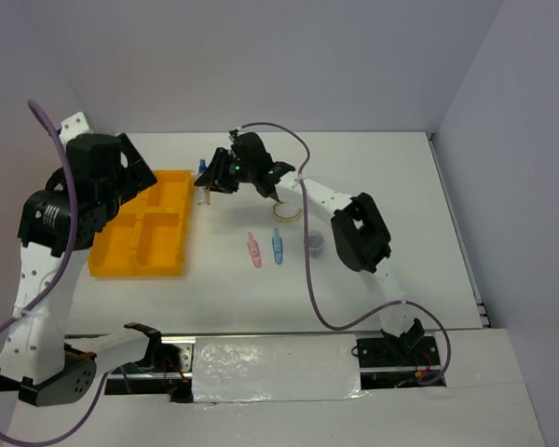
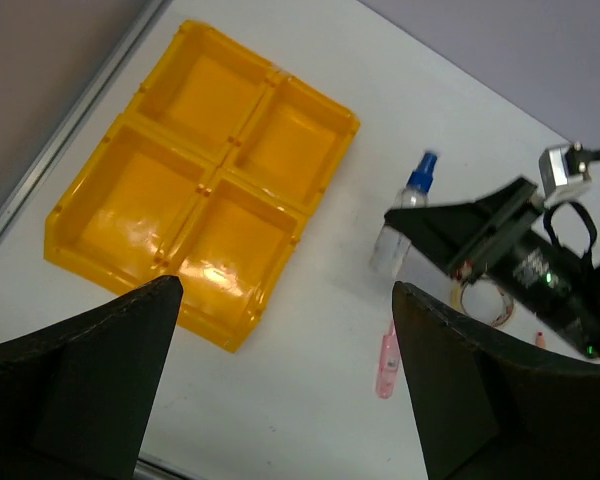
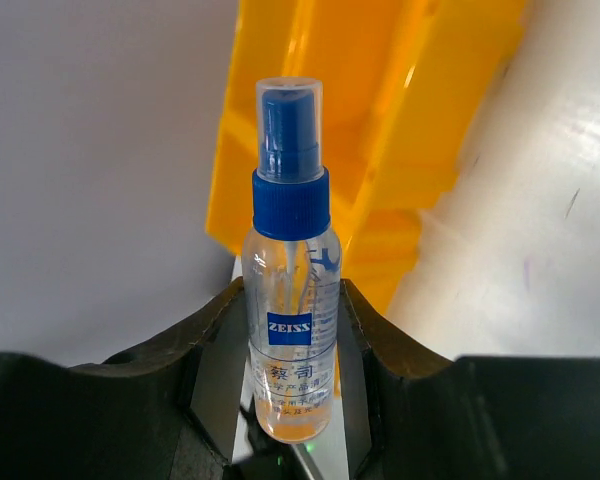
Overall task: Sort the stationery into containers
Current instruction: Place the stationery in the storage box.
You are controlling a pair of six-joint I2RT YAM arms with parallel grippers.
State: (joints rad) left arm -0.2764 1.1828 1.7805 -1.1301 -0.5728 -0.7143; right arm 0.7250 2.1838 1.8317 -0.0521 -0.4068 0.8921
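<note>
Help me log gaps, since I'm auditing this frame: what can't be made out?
Top view: the left arm covers part of the tray.
Top view: the dark jar is too small to show its contents.
Top and left wrist views: the right arm hides part of the tape ring.

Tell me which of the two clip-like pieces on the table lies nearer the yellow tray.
The pink piece. It lies left of the blue piece, on the side toward the yellow tray; the two lie side by side without touching.
</note>
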